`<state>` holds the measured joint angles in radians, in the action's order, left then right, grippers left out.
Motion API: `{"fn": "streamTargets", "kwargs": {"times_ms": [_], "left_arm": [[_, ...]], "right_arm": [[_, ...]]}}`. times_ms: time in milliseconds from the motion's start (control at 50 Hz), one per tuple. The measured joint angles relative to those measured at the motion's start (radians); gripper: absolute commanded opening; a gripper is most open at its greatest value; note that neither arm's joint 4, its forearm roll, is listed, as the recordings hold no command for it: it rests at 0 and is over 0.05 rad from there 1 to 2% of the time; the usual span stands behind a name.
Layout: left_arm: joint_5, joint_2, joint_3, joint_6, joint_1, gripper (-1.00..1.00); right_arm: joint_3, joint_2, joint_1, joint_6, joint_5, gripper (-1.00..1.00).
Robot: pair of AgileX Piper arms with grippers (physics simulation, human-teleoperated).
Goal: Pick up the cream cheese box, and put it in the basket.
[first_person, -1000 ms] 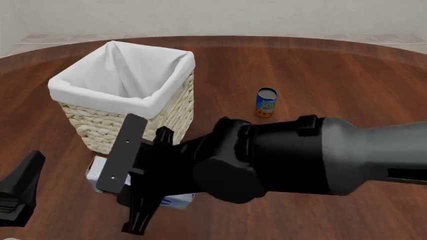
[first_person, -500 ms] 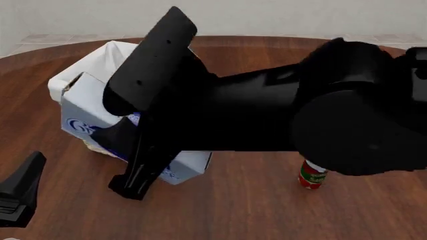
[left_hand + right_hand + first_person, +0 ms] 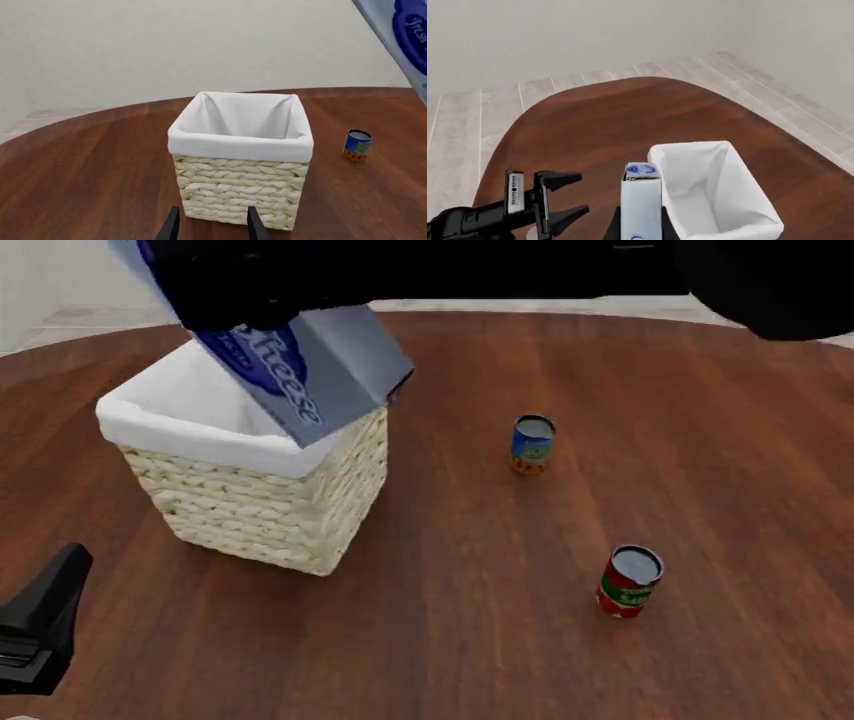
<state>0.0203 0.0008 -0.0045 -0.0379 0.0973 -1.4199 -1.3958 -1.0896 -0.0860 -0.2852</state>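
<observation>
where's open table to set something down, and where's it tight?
Free: the stretch of table in front of the basket, out to the red can; also beyond the blue can. Tight: over the basket, where the right gripper holds the cream cheese box.

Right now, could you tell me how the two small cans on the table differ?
The blue can stands farther from the arms and nearer the basket; the red can stands nearer the arms and farther right. The blue can has an orange base; the red can carries a green band. Both are upright, silver-topped and untouched.
</observation>
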Motion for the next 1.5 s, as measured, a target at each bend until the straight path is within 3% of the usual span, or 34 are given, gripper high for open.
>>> {"fn": "streamTargets", "kwargs": {"times_ms": [320,680,1000,1500], "left_arm": [[0.004,0.0,-0.007,0.005,0.001,1.0],[0.012,0.001,-0.02,0.016,0.001,1.0],[0.015,0.0,-0.03,0.026,-0.005,1.0],[0.015,0.0,-0.037,0.036,-0.009,1.0]], "right_arm": [[-0.34,-0.242,0.117,0.027,-0.092,-1.0],[-0.672,-0.511,0.234,0.105,-0.178,-1.0],[-0.765,-0.66,0.259,0.135,-0.175,-1.0],[-1.014,-0.897,0.311,0.142,-0.258,-1.0]]}}
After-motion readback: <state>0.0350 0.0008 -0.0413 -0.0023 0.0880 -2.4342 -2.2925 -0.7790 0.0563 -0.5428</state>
